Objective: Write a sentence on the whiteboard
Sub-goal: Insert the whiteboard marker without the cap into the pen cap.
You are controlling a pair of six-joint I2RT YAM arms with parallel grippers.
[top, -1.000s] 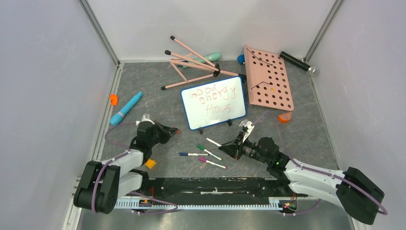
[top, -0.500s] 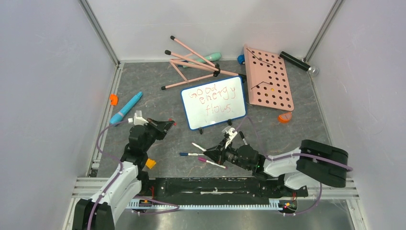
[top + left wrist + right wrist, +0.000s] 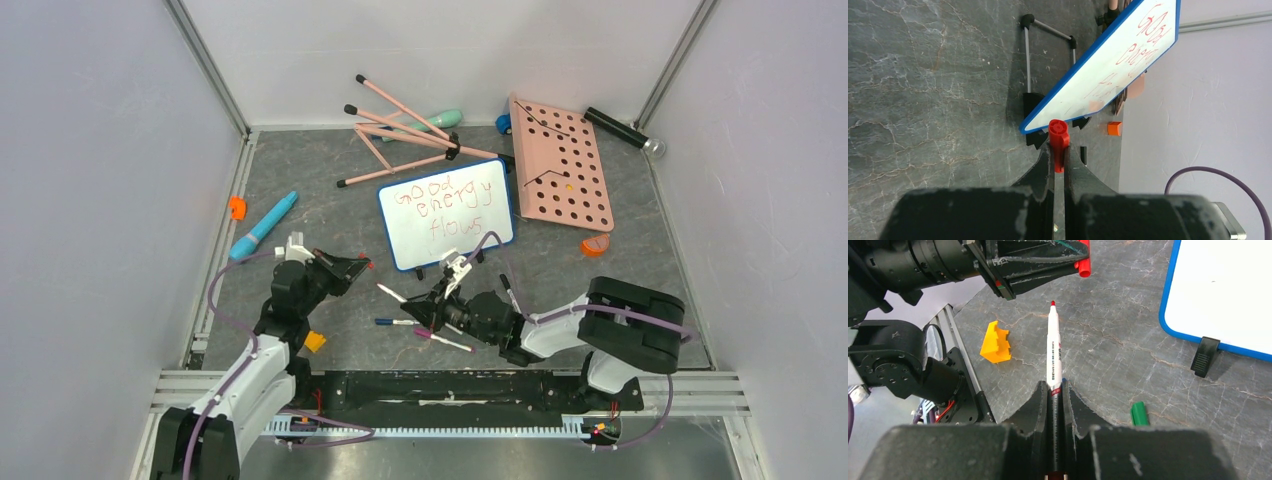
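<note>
The small rectangular white whiteboard with a blue rim (image 3: 447, 213) stands tilted on black feet, the red handwritten sentence (image 3: 437, 207) "good energy flows" on it in three lines; a pink perforated pegboard panel (image 3: 560, 165) lies just right of the whiteboard; the left gripper (image 3: 352, 266), near the whiteboard's front left corner, is clamped on a red plastic marker cap (image 3: 1058, 137); the right gripper (image 3: 428, 306), just in front of the whiteboard, pinches a white red-tipped marker pen (image 3: 1053, 347).

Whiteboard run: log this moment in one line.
whiteboard: sentence written | left gripper: shut on cap | right gripper: shut on marker, uncapped
</note>
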